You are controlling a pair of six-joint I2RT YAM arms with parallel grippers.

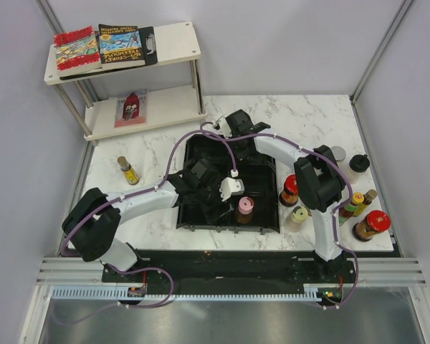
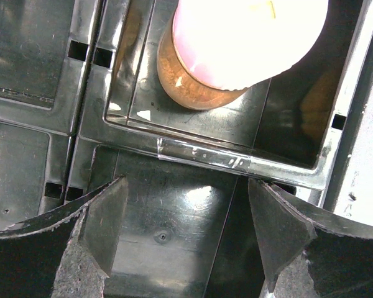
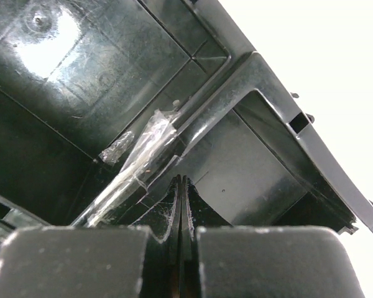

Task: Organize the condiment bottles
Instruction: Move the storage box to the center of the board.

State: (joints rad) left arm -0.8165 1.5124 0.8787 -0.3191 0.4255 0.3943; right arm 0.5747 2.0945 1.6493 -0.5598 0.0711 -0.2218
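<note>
Pink-capped bottle (image 1: 244, 208) stood upright in the black tray (image 1: 261, 188), at its 5 o'clock.
Left gripper (image 2: 186, 186) is held spread and empty, with the bottle just clear at its 12 o'clock. Right gripper (image 3: 181, 183) is pressed closed on nothing at the tray's 12 o'clock rim.

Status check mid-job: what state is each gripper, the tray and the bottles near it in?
tray: one jar visible inside
left gripper: open, empty, above the tray
right gripper: shut, empty, over tray's far part
pink-capped jar: upright in a tray compartment
red-capped bottle: upright, outside tray's right edge
lone bottle: upright on table, left of tray
</note>
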